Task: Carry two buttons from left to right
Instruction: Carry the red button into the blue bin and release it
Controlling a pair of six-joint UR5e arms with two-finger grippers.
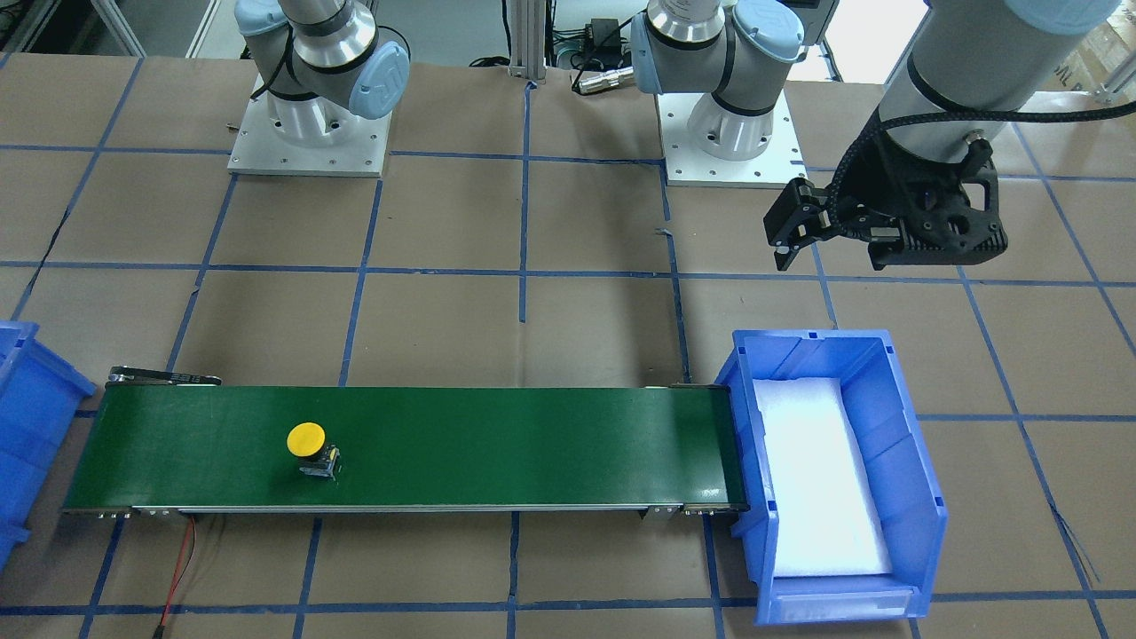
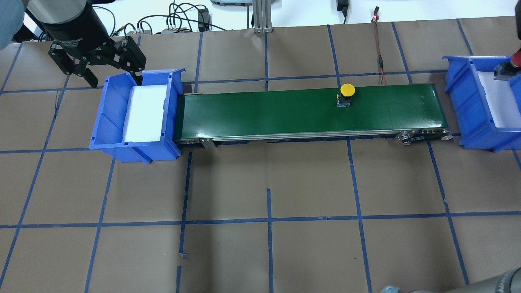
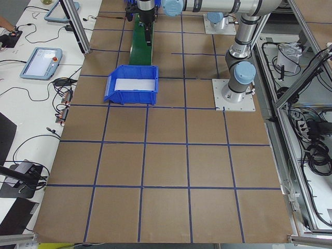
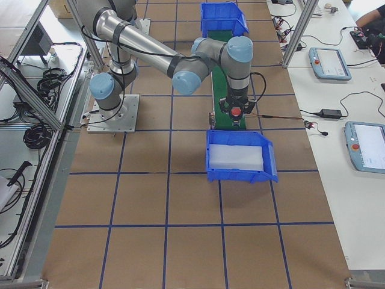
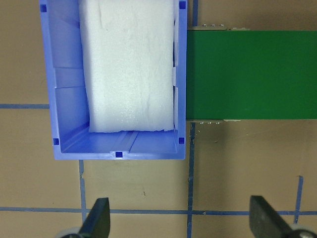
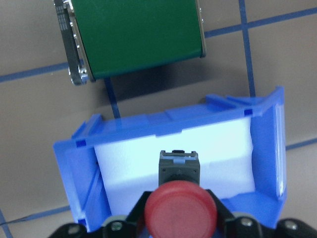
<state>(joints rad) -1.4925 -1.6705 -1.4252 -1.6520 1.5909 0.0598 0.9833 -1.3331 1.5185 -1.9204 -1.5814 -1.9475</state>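
Right gripper (image 6: 179,218) clenched on red button (image 6: 178,171) over bin (image 6: 148,124); left gripper (image 5: 182,221) spread, empty; yellow button (image 1: 307,441) likely light, rigid, top-heavy; grasp base.

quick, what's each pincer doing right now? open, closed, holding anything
left pincer: open, empty, just outside the left blue bin.
right pincer: shut on the red button, above the right blue bin.

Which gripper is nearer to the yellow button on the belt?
Right. The right gripper holds the red button over the bin at the yellow button's end of the belt; the left gripper hovers by the far bin.
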